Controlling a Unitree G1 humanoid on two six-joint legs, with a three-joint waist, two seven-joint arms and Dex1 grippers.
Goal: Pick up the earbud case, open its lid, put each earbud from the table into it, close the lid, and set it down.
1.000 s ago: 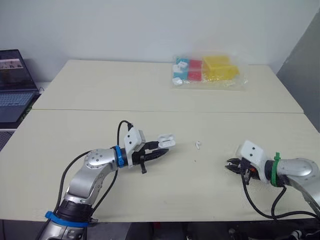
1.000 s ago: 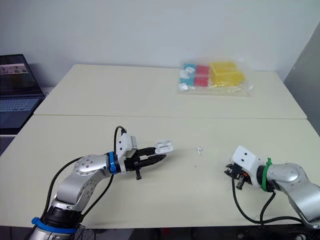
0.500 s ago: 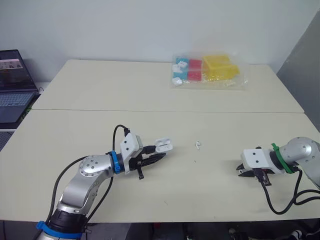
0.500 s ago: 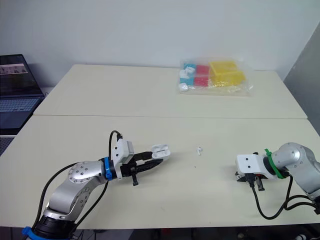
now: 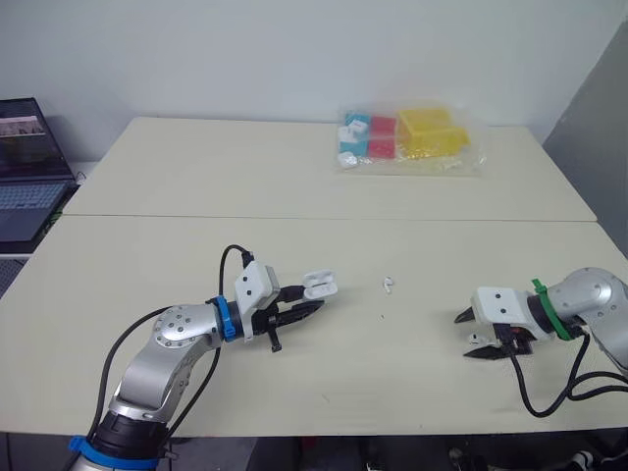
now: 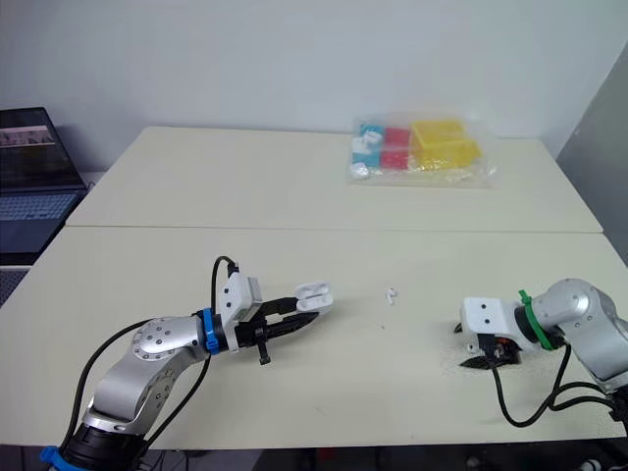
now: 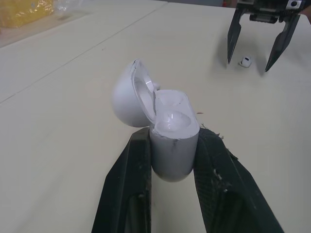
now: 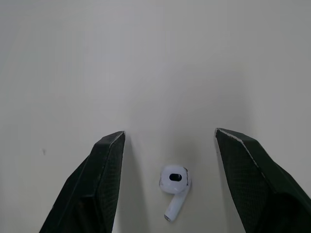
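Right claw (image 5: 465, 337) has just spread wide – half a second ago it looked clenched – and now straddles one earbud (image 8: 174, 180) on the desk (image 5: 294, 196), ready to pinch. Left claw (image 5: 312, 306) grips the earbud case (image 7: 172, 141), lid open; the second earbud (image 5: 390, 286) waits between them.

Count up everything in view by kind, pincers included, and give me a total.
Earbud case: 1
Earbuds: 2 (one mid-table, another by the right pincer)
Pincers: 2 (that one and the left pincer)
Bag of coloured blocks: 1
Laptop: 1
Total: 7
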